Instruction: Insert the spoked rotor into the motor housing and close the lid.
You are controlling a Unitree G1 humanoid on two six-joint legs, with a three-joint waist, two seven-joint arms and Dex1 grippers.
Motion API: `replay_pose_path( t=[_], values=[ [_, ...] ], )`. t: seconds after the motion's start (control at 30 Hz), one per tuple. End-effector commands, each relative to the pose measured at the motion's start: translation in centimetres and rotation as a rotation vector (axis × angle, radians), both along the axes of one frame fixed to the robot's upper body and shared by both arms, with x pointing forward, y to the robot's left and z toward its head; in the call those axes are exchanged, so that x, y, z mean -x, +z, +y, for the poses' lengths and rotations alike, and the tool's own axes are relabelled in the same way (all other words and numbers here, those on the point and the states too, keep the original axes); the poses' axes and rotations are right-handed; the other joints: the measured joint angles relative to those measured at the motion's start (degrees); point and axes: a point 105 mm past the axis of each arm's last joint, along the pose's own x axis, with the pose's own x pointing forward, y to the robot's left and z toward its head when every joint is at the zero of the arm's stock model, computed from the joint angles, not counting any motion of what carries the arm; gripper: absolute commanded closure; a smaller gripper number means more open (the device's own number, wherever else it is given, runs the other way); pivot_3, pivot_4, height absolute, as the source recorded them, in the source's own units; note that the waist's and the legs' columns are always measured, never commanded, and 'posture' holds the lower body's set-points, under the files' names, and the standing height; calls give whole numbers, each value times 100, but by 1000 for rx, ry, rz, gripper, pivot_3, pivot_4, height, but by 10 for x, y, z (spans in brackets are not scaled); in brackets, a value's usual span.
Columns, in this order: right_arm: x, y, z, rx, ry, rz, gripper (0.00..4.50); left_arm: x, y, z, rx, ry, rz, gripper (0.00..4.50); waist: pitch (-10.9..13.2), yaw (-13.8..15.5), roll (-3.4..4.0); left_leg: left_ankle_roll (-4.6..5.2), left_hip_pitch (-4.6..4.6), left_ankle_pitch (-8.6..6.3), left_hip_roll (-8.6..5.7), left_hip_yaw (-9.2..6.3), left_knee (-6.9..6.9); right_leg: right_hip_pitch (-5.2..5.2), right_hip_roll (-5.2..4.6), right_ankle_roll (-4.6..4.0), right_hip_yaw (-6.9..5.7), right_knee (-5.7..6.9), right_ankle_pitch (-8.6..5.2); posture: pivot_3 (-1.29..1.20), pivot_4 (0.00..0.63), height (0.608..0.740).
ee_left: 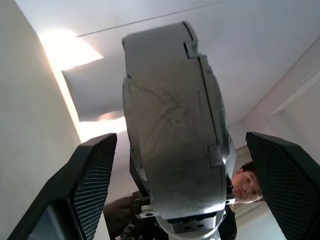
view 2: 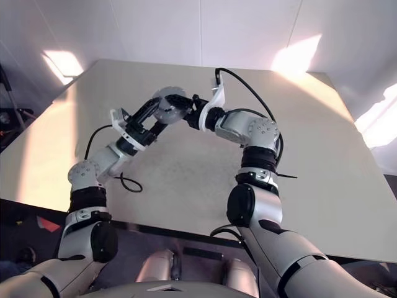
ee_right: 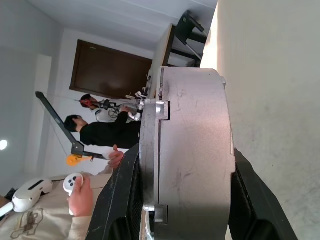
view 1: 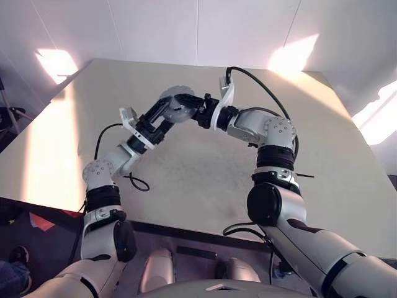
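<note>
Evidently the assembly is well along: the right gripper [view 1: 197, 114] is clamping a thick grey puck — the motor housing [ee_right: 192, 150] — by its flat faces, holding it in the air above the pale table [view 1: 322, 161]. In the right wrist view a seam is running round the puck's edge, with the lid [ee_right: 150, 155] sitting flush against the body, so the closing step looks done or nearly so. The left gripper [view 1: 162, 119] is standing wide open with its fingers [ee_left: 90, 185] on either side of the same housing, apart from it and gripping nothing. What seems left is confirming the lid is seated and setting the unit down.

Much is staying hidden, though: the spoked rotor is presumably inside, but no view is showing it, nor the copper windings. Whether the lid is latched or merely resting cannot be told. Behind the housing, people [ee_right: 107, 132] are standing in the background — one hand [ee_right: 80, 192] is holding a white controller.
</note>
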Motion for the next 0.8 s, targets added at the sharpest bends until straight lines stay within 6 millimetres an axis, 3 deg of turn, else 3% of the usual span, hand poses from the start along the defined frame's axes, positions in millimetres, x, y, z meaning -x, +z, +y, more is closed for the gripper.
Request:
replay_pose_path(
  t=[0.03, 0.3, 0.57, 0.73, 0.8],
  values=[
    [4, 27, 1, -72, 19, -93, 2427, -7, 14, 8, 20, 36, -47, 137, 0, 0, 0, 0, 0, 0, 0, 0, 0, 0, 0, 0, 0, 0, 0, 0, 0, 740],
    [3, 28, 2, -72, 15, -98, 2427, -15, 2, -5, -46, 13, -11, 137, 0, 4, 0, 0, -1, 0, 0, -1, 0, 0, 0, 0, 0, 0, 0, 0, 0, 740],
    [2, 29, 0, -57, -7, -118, 2427, -16, -9, -7, -66, 13, 11, 2190, 0, 4, -1, 0, 0, 0, -1, -2, 1, 0, 0, 0, 0, 3, 0, 0, 0, 740],
    [-1, 26, -2, -37, -42, -131, 2427, -16, -11, -5, -72, 11, 23, 2191, 0, 1, -1, 0, -1, 0, 0, -2, 1, -2, 0, 0, 0, 4, 0, 0, 0, 740],
    [-2, 27, -3, -33, -58, -155, 1711, -16, -12, -4, -77, 19, 26, 2191, 0, 7, -1, 0, -1, 0, 0, -2, 1, -1, 0, 0, 0, 4, 0, 0, 0, 740]
  ],
)
